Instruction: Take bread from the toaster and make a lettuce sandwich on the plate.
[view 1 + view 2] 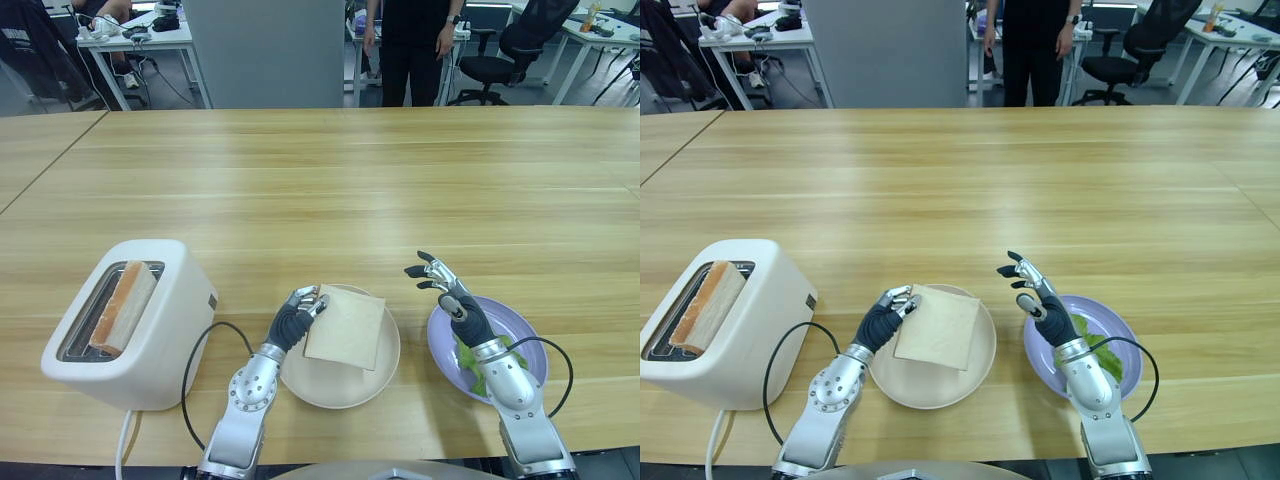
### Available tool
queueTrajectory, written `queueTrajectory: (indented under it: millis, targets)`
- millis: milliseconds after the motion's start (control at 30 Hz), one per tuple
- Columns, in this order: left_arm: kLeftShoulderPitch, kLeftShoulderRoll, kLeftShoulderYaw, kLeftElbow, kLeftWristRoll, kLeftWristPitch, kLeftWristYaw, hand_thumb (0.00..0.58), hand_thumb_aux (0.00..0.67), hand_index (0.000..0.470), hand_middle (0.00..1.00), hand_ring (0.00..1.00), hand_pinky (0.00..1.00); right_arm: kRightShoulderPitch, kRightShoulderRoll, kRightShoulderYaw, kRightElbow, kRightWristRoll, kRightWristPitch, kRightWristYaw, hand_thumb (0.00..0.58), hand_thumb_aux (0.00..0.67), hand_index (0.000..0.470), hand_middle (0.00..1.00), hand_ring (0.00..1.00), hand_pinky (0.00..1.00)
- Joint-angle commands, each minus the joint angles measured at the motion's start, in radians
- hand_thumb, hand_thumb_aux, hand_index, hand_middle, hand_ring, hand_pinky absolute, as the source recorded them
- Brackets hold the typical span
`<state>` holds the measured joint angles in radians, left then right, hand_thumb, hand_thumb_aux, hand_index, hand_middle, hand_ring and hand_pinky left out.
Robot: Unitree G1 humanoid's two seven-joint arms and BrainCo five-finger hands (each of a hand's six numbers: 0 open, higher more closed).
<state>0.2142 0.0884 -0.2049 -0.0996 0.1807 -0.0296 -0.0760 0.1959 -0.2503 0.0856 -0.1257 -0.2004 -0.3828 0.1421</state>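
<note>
Left hand (298, 318) pinched the bread (345, 328) by its left edge on the plate (340, 385); right hand (445, 285) hovered, fingers (434, 268) spread, over lettuce (1106, 358).

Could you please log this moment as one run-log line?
left hand: at bread slice on plate | right hand: open over lettuce in purple dish | toaster: second slice inside

a pale wooden bench (320, 180) stretches across the middle of the frame. behind it, along the top edge: a grey panel (265, 50) at centre, a black office chair (492, 66) upper right, a white desk (150, 42) upper left.
</note>
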Motion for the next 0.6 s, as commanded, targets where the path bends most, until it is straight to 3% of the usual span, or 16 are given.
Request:
queueTrajectory:
  millis: [33, 200, 467, 600]
  targets:
    - [-0.009, 0.002, -0.026, 0.069, 0.067, -0.025, 0.049, 0.58, 0.67, 0.46, 1.0, 1.0, 1.0, -0.009, -0.002, 0.005, 0.012, 0.011, 0.009, 0.012, 0.0, 0.0, 0.0, 0.27, 0.27, 0.27]
    - [-0.016, 0.0, -0.04, 0.153, 0.118, -0.091, 0.114, 0.58, 0.67, 0.46, 1.0, 1.0, 1.0, -0.019, 0.0, 0.001, 0.02, 0.021, 0.013, 0.019, 0.0, 0.0, 0.0, 0.27, 0.27, 0.27]
    - [-0.018, -0.011, -0.022, 0.289, 0.144, -0.314, 0.245, 0.58, 0.67, 0.46, 1.0, 1.0, 1.0, -0.024, -0.004, -0.005, 0.031, 0.031, 0.011, 0.019, 0.0, 0.0, 0.0, 0.27, 0.27, 0.27]
    - [-0.021, 0.0, -0.016, 0.321, 0.173, -0.353, 0.283, 0.58, 0.67, 0.46, 1.0, 1.0, 1.0, -0.022, -0.004, -0.008, 0.033, 0.032, 0.011, 0.018, 0.0, 0.0, 0.0, 0.27, 0.27, 0.27]
